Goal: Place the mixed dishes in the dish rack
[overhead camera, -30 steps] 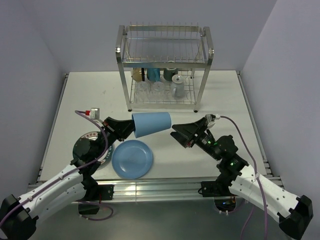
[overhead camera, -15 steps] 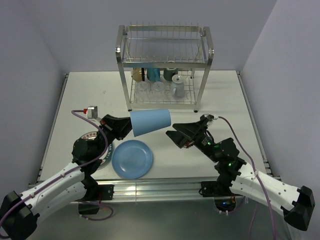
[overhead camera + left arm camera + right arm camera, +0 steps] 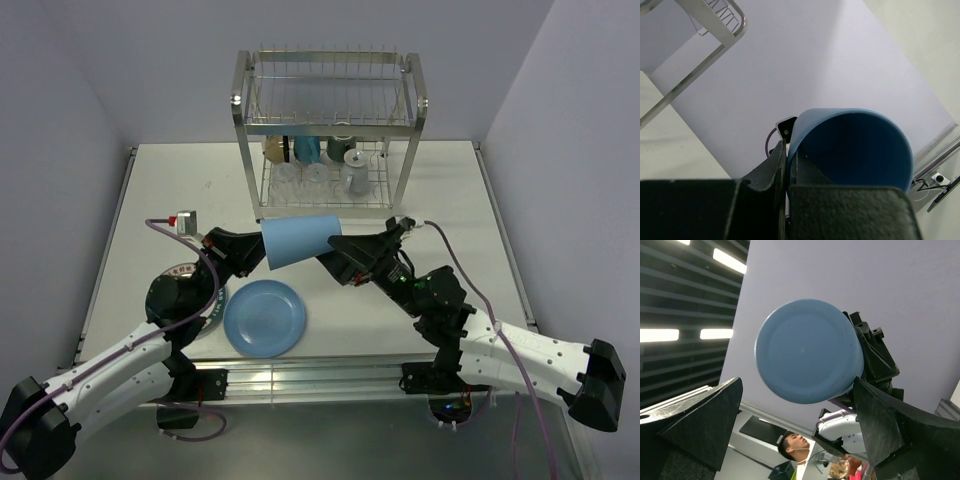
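My left gripper [image 3: 262, 256] is shut on the rim of the blue tumbler [image 3: 300, 240] and holds it on its side above the table, base to the right. In the left wrist view the fingers [image 3: 775, 172] pinch the tumbler's wall [image 3: 855, 145]. My right gripper [image 3: 335, 262] is open, its tips on either side of the tumbler's base. In the right wrist view the base [image 3: 807, 350] sits above the gap of the open gripper [image 3: 795, 430]. The blue plate [image 3: 264, 317] lies flat at the front. The white plate with dark rim [image 3: 178, 271] is partly hidden under my left arm.
The steel dish rack [image 3: 243, 150] stands at the back; a corner also shows in the left wrist view [image 3: 715, 20]. Its lower tier holds a cream cup [image 3: 276, 150], a dark mug [image 3: 340, 145], a pale blue mug [image 3: 356, 170] and clear glasses [image 3: 300, 180].
My right gripper has moved left, open, up to the tumbler's base. My left gripper still holds the tumbler in nearly the same place.
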Motion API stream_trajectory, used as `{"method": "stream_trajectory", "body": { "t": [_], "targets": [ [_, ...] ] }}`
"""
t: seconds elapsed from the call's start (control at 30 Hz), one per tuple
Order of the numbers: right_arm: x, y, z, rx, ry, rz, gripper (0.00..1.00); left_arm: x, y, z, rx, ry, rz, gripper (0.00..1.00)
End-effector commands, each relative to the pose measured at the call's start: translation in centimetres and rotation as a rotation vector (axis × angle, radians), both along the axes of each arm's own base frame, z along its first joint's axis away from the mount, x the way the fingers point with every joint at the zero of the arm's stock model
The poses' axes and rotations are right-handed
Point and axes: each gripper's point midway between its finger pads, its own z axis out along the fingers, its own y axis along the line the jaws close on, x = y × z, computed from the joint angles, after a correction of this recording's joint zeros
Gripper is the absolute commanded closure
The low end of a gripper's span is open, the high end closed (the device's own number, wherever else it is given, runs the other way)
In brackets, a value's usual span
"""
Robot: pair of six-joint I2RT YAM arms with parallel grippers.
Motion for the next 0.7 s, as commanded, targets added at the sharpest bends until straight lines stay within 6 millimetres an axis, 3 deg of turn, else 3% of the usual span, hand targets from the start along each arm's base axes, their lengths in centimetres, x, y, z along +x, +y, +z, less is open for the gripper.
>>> {"method": "stream_trajectory", "body": {
  "t": [0.0, 0.13, 0.27, 0.53, 0.63, 0.67],
  "targets": [
    [-0.3, -0.4, 4.5, 0.085, -0.09, -0.046, 0.02, -0.6, 0.7, 3.0, -0.066, -0.078, 0.012, 1.0],
    [0.0, 0.3, 5.6, 0.085, -0.106, -0.069, 0.02, -0.5, 0.3, 3.0, -0.046, -0.08, 0.011, 1.0],
    [0.9, 1.2, 5.3, 0.026, -0.102, -0.107, 0.02, -0.6, 0.4, 2.7, -0.046, -0.083, 0.011, 1.0],
    [2.8, 1.2, 4.9, -0.057, -0.091, -0.224, 0.04, -0.6, 0.5, 1.8, -0.032, -0.078, 0.017, 1.0],
    [3.2, 1.9, 4.9, -0.087, -0.094, -0.232, 0.11, -0.6, 0.2, 1.4, -0.024, -0.073, 0.008, 1.0],
    [3.3, 2.0, 4.9, -0.101, -0.1, -0.237, 0.2, -0.6, 0.1, 1.3, -0.022, -0.074, 0.003, 1.0]
  ]
}}
